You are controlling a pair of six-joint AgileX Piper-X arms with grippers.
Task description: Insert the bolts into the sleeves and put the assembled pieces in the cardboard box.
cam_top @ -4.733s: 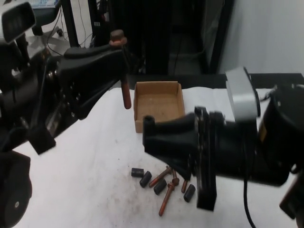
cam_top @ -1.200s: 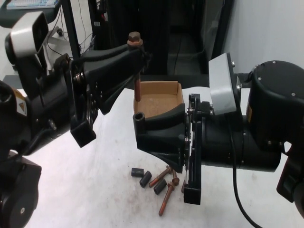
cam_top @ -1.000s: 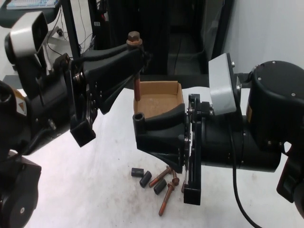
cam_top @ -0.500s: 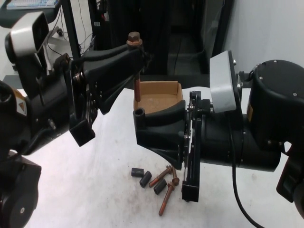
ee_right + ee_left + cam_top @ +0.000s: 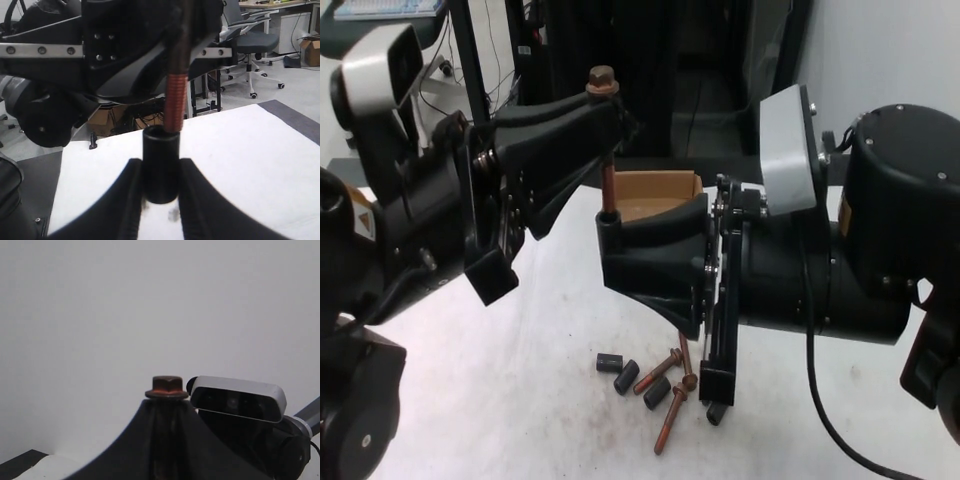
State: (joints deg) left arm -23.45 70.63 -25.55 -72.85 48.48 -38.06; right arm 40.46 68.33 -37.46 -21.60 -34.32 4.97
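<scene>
Copper bolt (image 5: 174,102), clamped in the left gripper (image 5: 605,108), we hold still, raising coaxially to its tip the sleeve (image 5: 161,170) held by the right gripper (image 5: 160,187).

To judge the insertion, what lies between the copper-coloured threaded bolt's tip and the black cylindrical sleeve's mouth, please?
Nothing: in the right wrist view the copper-coloured threaded bolt meets the black cylindrical sleeve at its mouth, no gap.
</scene>
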